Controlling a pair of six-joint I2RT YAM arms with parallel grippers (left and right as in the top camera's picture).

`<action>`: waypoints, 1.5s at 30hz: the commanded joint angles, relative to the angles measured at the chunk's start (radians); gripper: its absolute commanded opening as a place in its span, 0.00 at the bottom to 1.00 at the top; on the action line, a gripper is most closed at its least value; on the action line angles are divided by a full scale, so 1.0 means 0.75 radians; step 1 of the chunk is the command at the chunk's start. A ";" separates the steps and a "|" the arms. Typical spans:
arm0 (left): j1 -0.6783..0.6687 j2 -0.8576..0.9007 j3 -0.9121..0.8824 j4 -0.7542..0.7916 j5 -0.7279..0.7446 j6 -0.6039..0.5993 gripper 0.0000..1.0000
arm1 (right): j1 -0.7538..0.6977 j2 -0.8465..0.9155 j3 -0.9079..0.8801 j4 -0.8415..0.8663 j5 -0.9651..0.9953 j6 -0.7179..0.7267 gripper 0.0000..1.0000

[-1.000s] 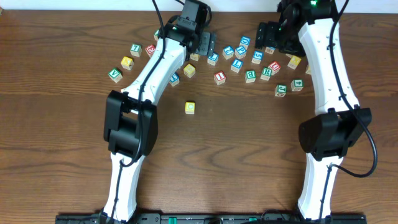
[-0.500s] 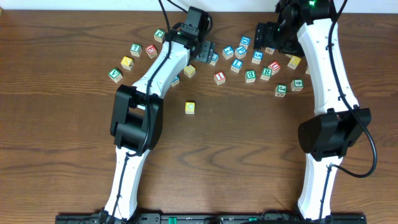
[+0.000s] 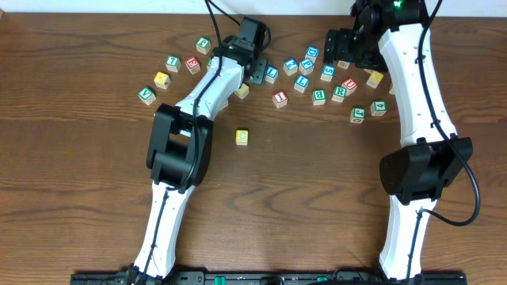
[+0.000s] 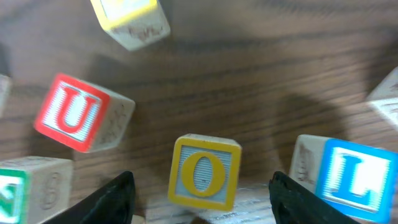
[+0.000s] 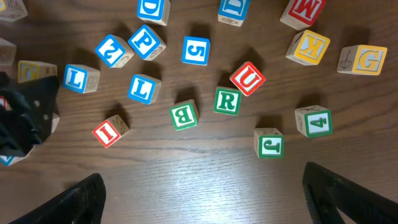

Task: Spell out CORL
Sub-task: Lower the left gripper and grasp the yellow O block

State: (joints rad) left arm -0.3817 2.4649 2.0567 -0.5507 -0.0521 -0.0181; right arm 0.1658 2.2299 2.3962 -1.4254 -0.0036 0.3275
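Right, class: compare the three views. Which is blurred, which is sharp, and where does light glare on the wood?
Left wrist view: soft throughout, the O block readable, the blue L block at the right edge smeared. Right wrist view: sharp letters, a pale sheen on the table low in the middle. Overhead view: even light, in focus, letters tiny.
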 commanded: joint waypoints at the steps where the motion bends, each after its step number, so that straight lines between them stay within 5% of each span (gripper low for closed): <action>1: 0.005 0.020 0.018 0.006 -0.016 0.014 0.64 | 0.008 -0.009 0.014 -0.005 0.023 -0.019 0.96; 16: 0.004 0.020 0.018 0.041 -0.017 0.013 0.36 | 0.008 -0.009 0.014 -0.004 0.038 -0.019 0.96; 32: 0.004 -0.142 0.018 0.007 -0.017 -0.028 0.28 | 0.007 -0.009 0.014 -0.004 0.038 -0.019 0.97; 45: -0.031 -0.607 0.018 -0.515 -0.011 -0.309 0.27 | 0.007 -0.009 0.014 0.000 0.053 -0.020 0.98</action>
State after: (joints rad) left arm -0.3878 2.0575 2.0575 -0.8795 -0.0525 -0.1711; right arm 0.1658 2.2299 2.3962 -1.4235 0.0170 0.3248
